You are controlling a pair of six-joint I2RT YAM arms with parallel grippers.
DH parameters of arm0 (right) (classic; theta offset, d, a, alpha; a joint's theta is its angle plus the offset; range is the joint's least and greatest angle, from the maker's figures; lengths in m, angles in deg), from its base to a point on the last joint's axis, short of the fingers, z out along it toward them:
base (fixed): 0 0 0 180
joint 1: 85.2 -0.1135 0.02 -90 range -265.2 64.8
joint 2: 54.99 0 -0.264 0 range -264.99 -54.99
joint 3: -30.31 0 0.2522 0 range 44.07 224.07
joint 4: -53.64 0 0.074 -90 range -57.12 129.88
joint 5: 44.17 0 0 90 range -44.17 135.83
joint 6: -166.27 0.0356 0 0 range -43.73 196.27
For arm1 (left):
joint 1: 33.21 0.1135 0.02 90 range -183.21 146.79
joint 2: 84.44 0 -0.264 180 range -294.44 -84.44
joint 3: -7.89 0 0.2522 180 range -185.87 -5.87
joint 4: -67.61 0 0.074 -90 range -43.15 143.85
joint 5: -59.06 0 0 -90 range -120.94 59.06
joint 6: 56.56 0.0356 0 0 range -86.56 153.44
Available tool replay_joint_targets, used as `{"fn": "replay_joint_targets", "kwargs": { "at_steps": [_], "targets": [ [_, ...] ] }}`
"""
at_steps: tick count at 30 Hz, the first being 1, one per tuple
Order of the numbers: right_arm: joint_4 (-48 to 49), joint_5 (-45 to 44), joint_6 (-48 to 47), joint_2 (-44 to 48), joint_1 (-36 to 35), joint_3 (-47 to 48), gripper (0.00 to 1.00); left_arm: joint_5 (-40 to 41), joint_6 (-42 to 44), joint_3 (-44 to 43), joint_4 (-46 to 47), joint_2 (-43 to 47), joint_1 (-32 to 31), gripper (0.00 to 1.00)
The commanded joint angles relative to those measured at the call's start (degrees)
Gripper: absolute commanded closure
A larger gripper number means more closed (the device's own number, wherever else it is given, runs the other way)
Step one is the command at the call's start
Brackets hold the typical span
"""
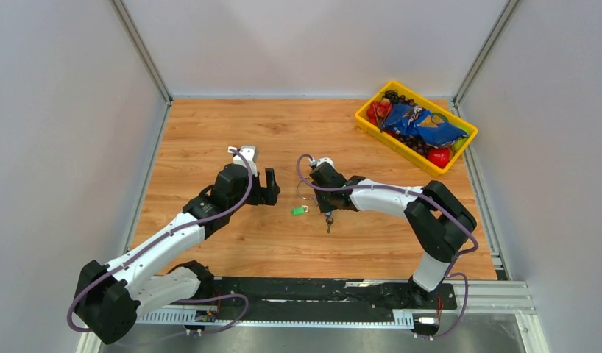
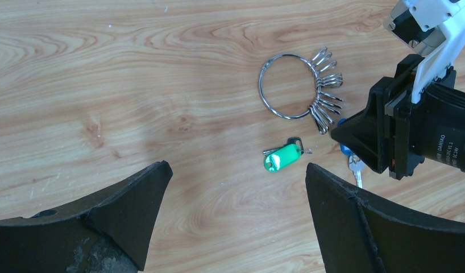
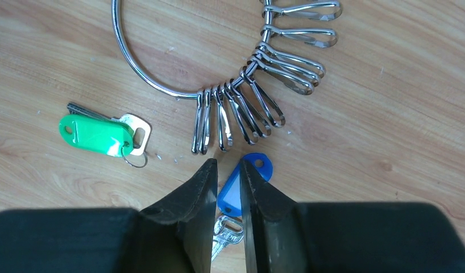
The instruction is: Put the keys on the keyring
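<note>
At lower centre our right gripper (image 3: 226, 165) stands nearly closed about the blue-tagged key (image 3: 229, 196), grip uncertain; its long axis points up-frame at the keyring (image 3: 247, 71) just above. Our left gripper (image 2: 236, 169) gapes empty.

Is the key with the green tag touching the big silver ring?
Apart. The right wrist view shows bare tabletop between the green-tagged key and the ring; the left wrist view shows the same gap.

On the counter (image 3: 389, 142), the ring (image 3: 247, 74) lies upper centre. One key (image 3: 96, 135) sits lower left, another (image 3: 229, 193) below the ring, between the right pincer's (image 3: 227, 165) fingers.
</note>
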Motion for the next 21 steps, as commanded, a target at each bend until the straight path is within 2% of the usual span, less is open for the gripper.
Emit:
{"fn": "replay_joint_targets", "kwargs": {
  "at_steps": [1, 21],
  "targets": [
    [1.8, 0.0, -0.5, -0.4, 0.0, 2.4, 0.74, -0.4, 0.2, -0.2, 1.0, 1.3, 0.3, 0.0],
    [0.4, -3.2, -2.0, -3.1, 0.0, 5.6, 0.76, -0.1, 0.4, 0.3, 0.8, 2.4, 0.4, 0.0]
  ]
}}
